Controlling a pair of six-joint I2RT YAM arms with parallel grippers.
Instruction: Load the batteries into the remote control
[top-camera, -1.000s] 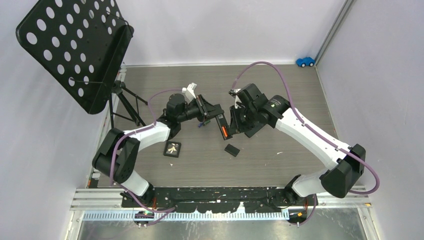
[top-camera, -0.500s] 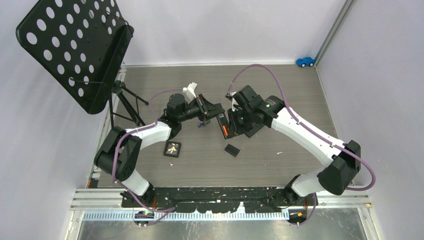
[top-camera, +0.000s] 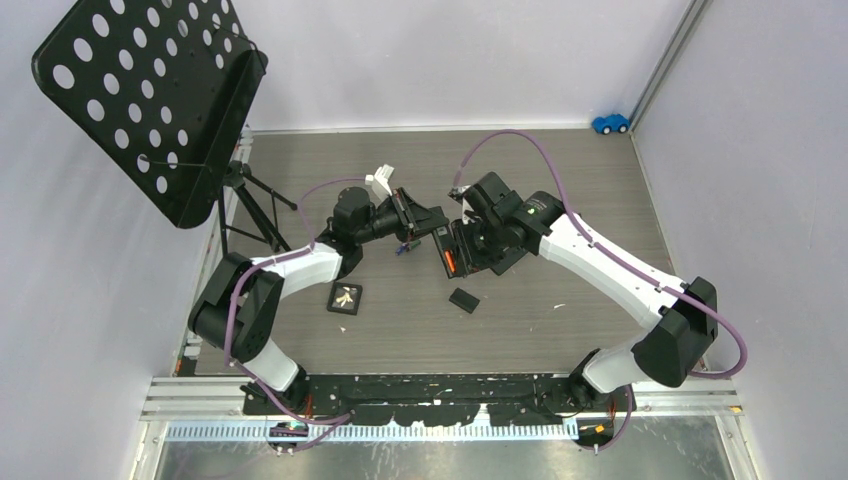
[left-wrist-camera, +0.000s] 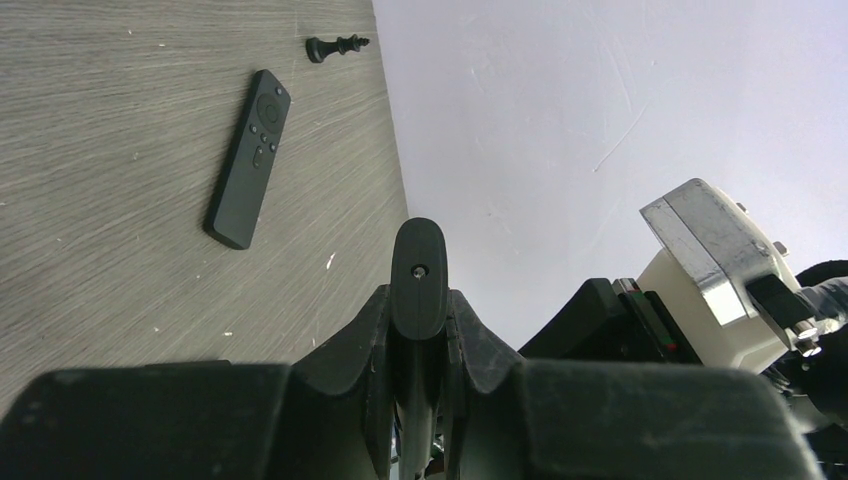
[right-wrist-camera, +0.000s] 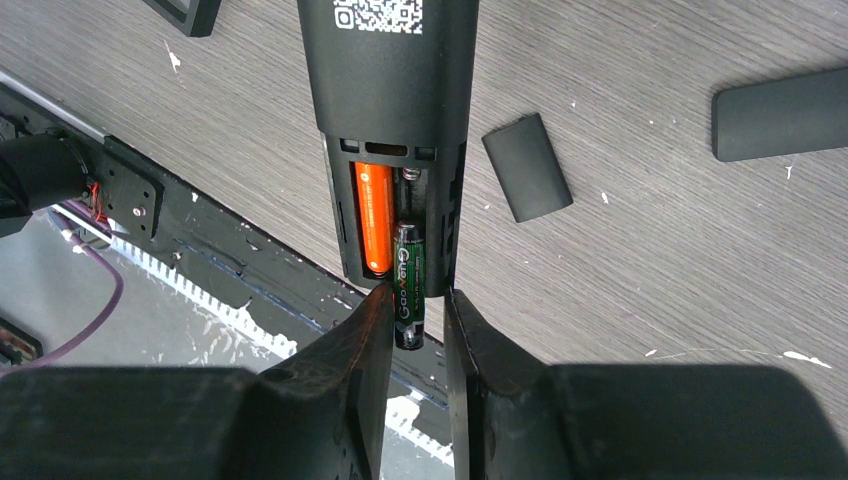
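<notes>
The left end effector is clenched on one end of the remote control and holds it off the worktop with its battery bay open. In that bay the orange battery lies seated in one slot. Beside it the green battery is only partly in, its outer end sticking out past the remote control's end. The right end effector is released at that end, a finger on either side of the green battery. A cover plate and a second remote lie on the worktop beyond the remote control.
</notes>
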